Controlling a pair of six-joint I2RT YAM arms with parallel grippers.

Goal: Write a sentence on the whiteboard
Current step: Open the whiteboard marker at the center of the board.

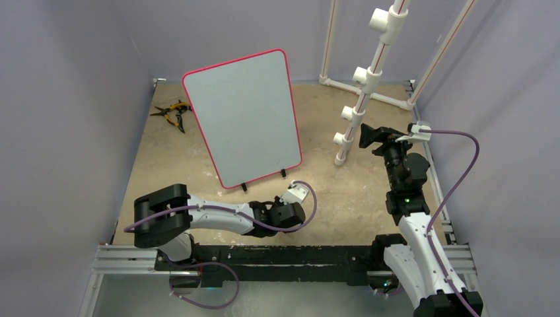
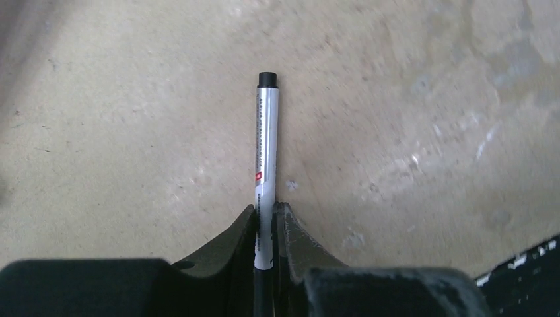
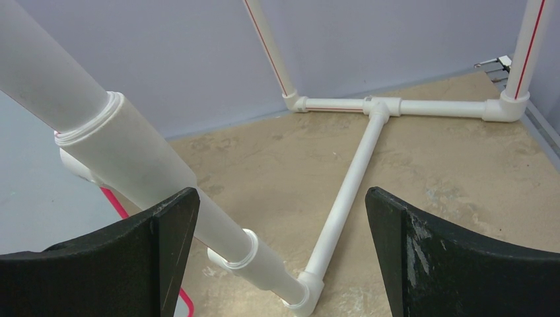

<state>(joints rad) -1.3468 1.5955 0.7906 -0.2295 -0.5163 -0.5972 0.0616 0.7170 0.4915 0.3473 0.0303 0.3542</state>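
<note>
My left gripper (image 2: pixel 265 210) clamps a marker (image 2: pixel 267 145), its print too blurred to read; the whiteboard (image 1: pixel 245 115) stands near, just beyond. My right gripper (image 3: pixel 280 195) gapes wide.

Even, soft lighting throughout; the left wrist view is slightly blurred at its edges.

High view looking down (from behind), left wrist view low over table (image 1: pixel 330 191), right one well above it
</note>
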